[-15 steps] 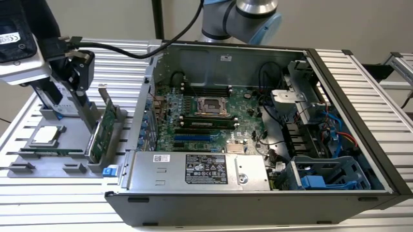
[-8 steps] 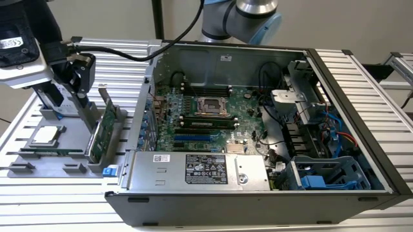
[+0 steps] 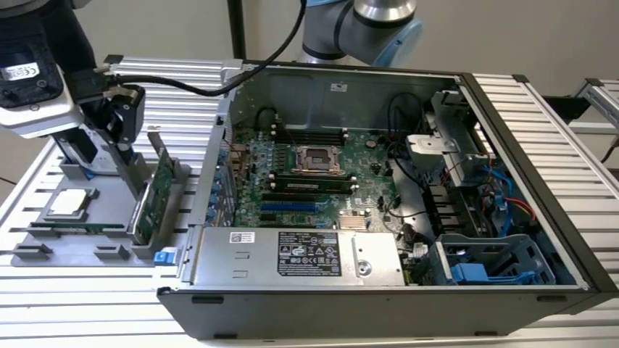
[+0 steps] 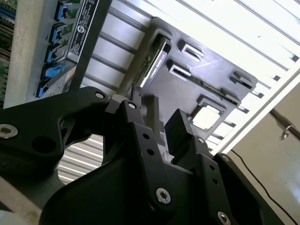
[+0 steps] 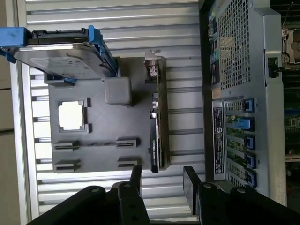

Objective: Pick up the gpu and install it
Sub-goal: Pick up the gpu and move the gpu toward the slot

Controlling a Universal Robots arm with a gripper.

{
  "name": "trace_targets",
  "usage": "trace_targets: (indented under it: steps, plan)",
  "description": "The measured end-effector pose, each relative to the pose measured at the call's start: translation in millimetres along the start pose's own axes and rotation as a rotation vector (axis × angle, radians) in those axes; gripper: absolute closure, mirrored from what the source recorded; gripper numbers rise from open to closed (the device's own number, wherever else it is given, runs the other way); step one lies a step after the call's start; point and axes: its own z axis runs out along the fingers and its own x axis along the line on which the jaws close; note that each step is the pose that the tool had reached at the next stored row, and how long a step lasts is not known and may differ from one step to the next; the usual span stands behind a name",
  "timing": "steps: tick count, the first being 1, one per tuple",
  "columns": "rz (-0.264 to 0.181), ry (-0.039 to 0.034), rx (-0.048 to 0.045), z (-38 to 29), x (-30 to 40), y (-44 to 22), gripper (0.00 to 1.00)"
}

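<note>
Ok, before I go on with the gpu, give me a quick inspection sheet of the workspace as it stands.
Surface: slatted aluminium table, carrying a grey fixture tray and an open computer case.
Job's things: gpu standing on edge in the tray, not gripped.
Clutter: hard drive in a blue frame, processor chip and memory stick, all on the tray.
Grippers: gripper open, hovering over the gpu, holding nothing.
Cables: black cable runs from the gripper over the case rim; red and blue cables inside the case.
Surroundings: plain wall behind the table.
</note>
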Motion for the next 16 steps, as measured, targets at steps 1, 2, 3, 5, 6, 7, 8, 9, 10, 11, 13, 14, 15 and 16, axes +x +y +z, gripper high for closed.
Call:
trace_targets:
  steps: [1,2,3,5,6,7,8,9,10,11,13,14,15,16]
  plan:
    - [0.0,0.0,0.0,0.5,0.0,0.0,0.0]
    - [0.0,0.0,0.0,0.9,0.0,0.0,0.0]
    - [0.0,0.0001,0.0,1.2,0.0,-0.1,0.0]
    - [0.0,0.0,0.0,1.9,0.0,-0.1,0.0]
    - [0.0,-0.0001,-0.0001,2.4,0.0,-0.1,0.0]
    - [0.0,0.0,0.0,2.8,0.0,-0.2,0.0]
    - [0.0,0.0,0.0,3.3,0.1,-0.2,0.0]
    - [0.0,0.0,0.0,3.8,0.1,-0.2,0.0]
    - [0.0,0.0,0.0,4.4,0.1,-0.2,0.0]
    - [0.0,0.0,0.0,5.0,0.1,-0.3,0.0]
    - [0.0,-0.0001,-0.0001,6.7,0.1,-0.4,0.0]
    - [0.0,-0.0001,-0.0001,7.8,0.1,-0.4,0.0]
    - [0.0,0.0,0.0,8.9,0.2,-0.5,0.0]
    - [0.0,-0.0001,-0.0001,10.1,0.2,-0.5,0.0]
